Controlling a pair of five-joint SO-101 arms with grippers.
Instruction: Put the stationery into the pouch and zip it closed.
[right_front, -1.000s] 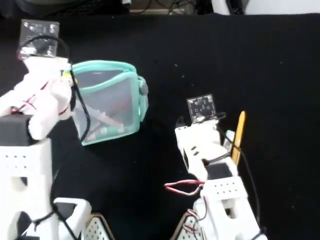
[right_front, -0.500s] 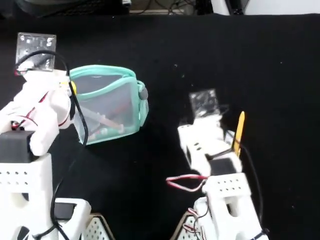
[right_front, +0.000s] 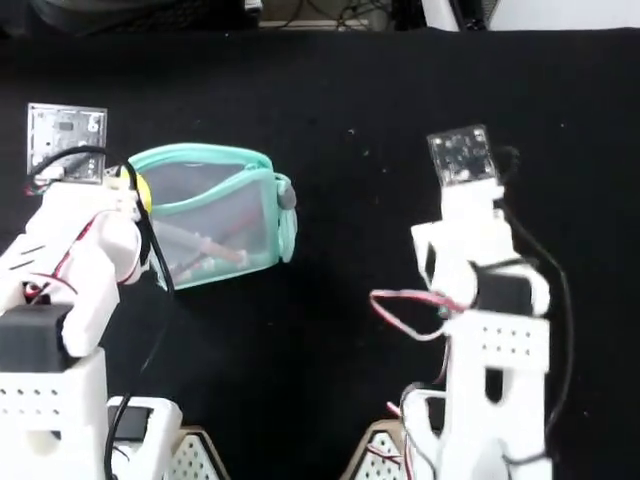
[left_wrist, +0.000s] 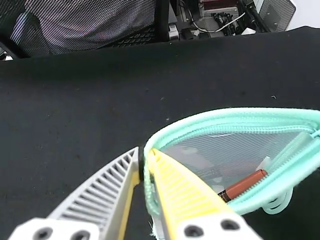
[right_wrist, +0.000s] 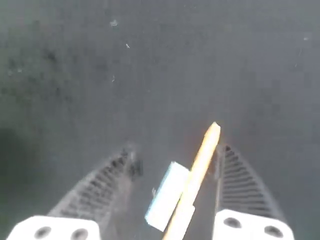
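Our left pincer (left_wrist: 144, 153) pinches the rim of the mint pouch (right_front: 215, 220), while our right pincer (right_wrist: 176, 149), spread wide and gripping nothing, straddles the orange pencil (right_wrist: 200, 161) and blue eraser (right_wrist: 167, 197), the pencil running lengthwise between its fingers, well apart from the pouch.

Light was even and soft; its source could not be placed. The black surface (right_front: 330, 100) swallowed it, and no cast shadows were made out. White arm shells (right_front: 490, 260) ran bright in the high view. Faint sheen on the pouch (right_front: 215, 215) mesh. The right wrist view was hazier.
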